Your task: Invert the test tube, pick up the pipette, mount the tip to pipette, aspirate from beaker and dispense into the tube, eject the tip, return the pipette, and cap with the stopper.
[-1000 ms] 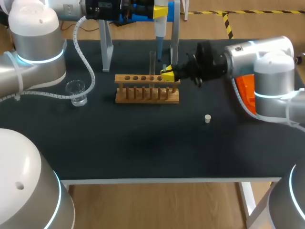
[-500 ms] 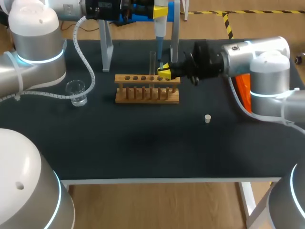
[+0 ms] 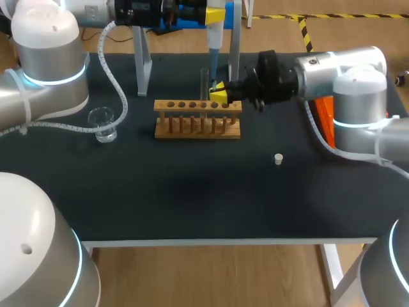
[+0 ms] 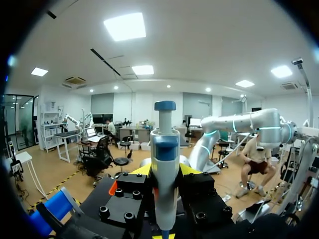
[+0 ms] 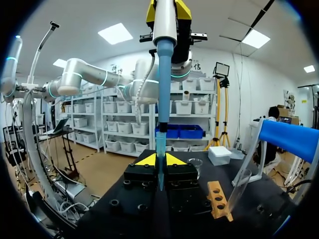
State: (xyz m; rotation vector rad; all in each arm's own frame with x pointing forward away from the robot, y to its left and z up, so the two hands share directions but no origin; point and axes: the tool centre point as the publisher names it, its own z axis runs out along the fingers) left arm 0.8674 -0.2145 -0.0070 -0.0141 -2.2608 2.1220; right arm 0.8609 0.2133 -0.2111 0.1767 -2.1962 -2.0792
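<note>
My left gripper [image 3: 214,16] hangs above the table's far edge, shut on the blue-and-white pipette [image 3: 213,54], which points straight down. In the left wrist view the pipette [image 4: 164,164] stands between the left gripper [image 4: 165,172]. My right gripper [image 3: 217,94] is just behind the wooden rack [image 3: 198,119], right under the pipette's lower end. In the right wrist view my right gripper [image 5: 159,162] is shut on a thin pipette tip [image 5: 160,179] that meets the end of the pipette [image 5: 163,50]. A test tube [image 3: 204,82] stands upright in the rack. The glass beaker [image 3: 102,123] is at the left, the small white stopper [image 3: 278,158] at the right.
The pipette stand [image 3: 144,67] straddles the table's far edge behind the rack. An orange box [image 3: 329,121] lies under my right arm at the right edge. In the right wrist view the rack [image 5: 218,199] with the test tube [image 5: 239,191] lies beside the gripper.
My right gripper has moved left and slightly away from the rack's right end, coming in under the pipette's lower end. The left arm and pipette have kept still.
</note>
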